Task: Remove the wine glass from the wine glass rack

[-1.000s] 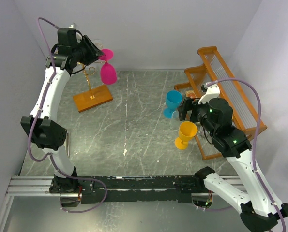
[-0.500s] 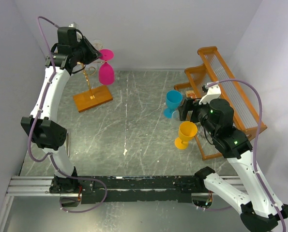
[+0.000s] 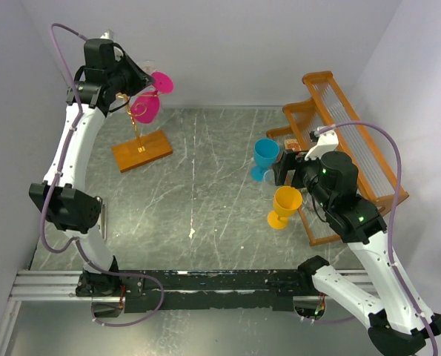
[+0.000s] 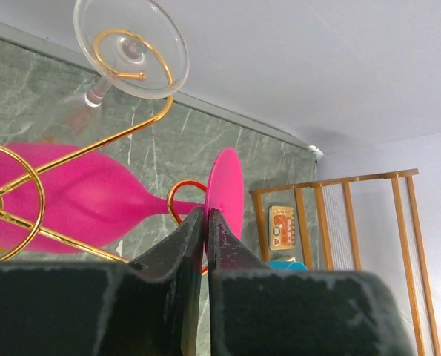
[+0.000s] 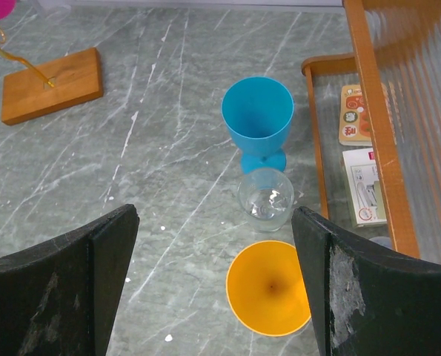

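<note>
Left gripper (image 4: 205,216) clamped on pink wine glass (image 4: 79,196) foot, at far-left wine glass rack (image 3: 142,150), right gripper (image 5: 214,219) spread wide, holding nothing

The right gripper (image 5: 213,222) is seen with its jaws spread wide. Three upright glasses are lined up on the marbled table (image 5: 153,170) — a blue glass (image 5: 258,119) farthest, a clear glass (image 5: 265,199) just beside its foot, an orange glass (image 5: 269,288) nearest. The wine glass rack (image 5: 53,84) is shown upper left by its wooden base, and a wooden-framed rack (image 5: 372,111) at right.
</note>
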{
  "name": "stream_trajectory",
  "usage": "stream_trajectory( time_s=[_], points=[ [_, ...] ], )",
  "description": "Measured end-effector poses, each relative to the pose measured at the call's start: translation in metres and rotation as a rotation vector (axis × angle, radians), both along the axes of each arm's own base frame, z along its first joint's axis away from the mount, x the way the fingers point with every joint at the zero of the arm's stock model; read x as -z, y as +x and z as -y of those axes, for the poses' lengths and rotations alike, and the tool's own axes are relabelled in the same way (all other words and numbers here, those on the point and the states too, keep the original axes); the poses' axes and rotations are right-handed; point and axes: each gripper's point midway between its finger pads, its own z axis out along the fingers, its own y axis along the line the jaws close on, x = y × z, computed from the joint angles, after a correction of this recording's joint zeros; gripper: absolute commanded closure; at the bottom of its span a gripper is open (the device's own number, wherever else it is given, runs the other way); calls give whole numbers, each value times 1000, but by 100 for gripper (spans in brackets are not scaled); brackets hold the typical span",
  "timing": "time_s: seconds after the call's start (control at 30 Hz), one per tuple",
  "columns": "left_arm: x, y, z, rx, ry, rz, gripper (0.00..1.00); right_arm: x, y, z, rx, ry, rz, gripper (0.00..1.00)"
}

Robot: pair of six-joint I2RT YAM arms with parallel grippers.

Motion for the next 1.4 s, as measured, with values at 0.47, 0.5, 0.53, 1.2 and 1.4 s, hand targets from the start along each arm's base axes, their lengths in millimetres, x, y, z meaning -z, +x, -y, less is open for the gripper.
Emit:
stream_trajectory(
  time_s=[0.47,0.5,0.53,1.2,1.4],
  points=[
    [-1,-9,1,-8,-153,-6,93,1,-3,0,-4,2,-6,14],
    [-2,-9,1,-6,-162,-8,93,1,-3,0,-4,2,-7,14],
    [-2,-9,1,-6,-169,-9,93,1,-3,0,-4,1,-8,14],
    [-20,-23,-32,-53,-279,9,93,1,-4,-3,-17,21,-15,14],
    [-23,-13,-35,-58,-316,24,93,2,-4,-3,-16,21,-16,14]
  ],
)
